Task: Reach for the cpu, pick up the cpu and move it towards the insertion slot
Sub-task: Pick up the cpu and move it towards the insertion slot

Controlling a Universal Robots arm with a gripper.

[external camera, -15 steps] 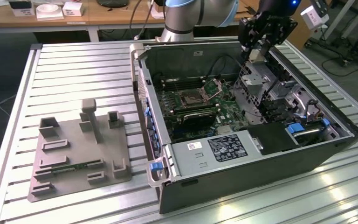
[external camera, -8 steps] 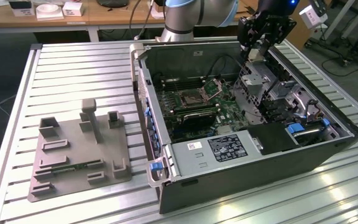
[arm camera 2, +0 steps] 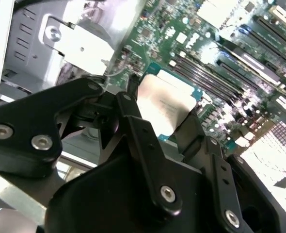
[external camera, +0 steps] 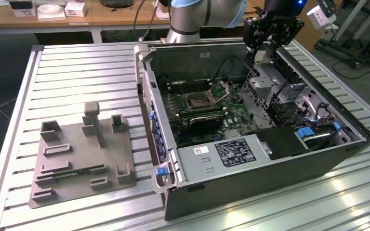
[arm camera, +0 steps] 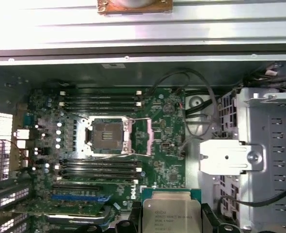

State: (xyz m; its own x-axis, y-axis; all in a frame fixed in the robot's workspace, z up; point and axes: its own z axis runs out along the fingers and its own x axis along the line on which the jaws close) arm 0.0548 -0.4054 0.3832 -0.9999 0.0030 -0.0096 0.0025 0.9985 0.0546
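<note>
- Gripper (external camera: 267, 45): black two-finger unit on the arm, held above the open computer case (external camera: 339, 159), toward the exterior view's right and over the metal drive cage (external camera: 269, 82). Fingers (arm camera 2: 133, 121) pinch the cpu by opposite edges.
- Cpu (arm camera 2: 165, 104): square chip, pale silver-grey lid on a green edge, clear of every surface and carried flat between the fingers. In the first wrist view it shows (arm camera: 171, 213) with the motherboard beneath it.
- Insertion slot (arm camera: 109, 137): silver-framed socket with a dark centre, on the green motherboard (arm camera: 167, 170). Its retention frame (external camera: 221, 90) stands tilted open in the exterior view. The socket looks empty; the cpu is well apart from it.
- Step in hand, by judgement: the pick-up is done and the carry toward the slot is under way, not yet complete.
- Demands of the move, by judgement: travel across the board until the chip sits squarely above the socket, kept level, edges parallel to the frame, clear of the raised frame and the drive cage.
- Grey tray (external camera: 82, 159): on the slatted table (external camera: 75, 77), at the exterior view's left, well apart from the case.
- View comparison: the first wrist view gives chip and socket together, so their offset reads directly. The second wrist view gives the finger contact on the chip's edges. The exterior view gives the gripper's height over the case and the tray's place.
</note>
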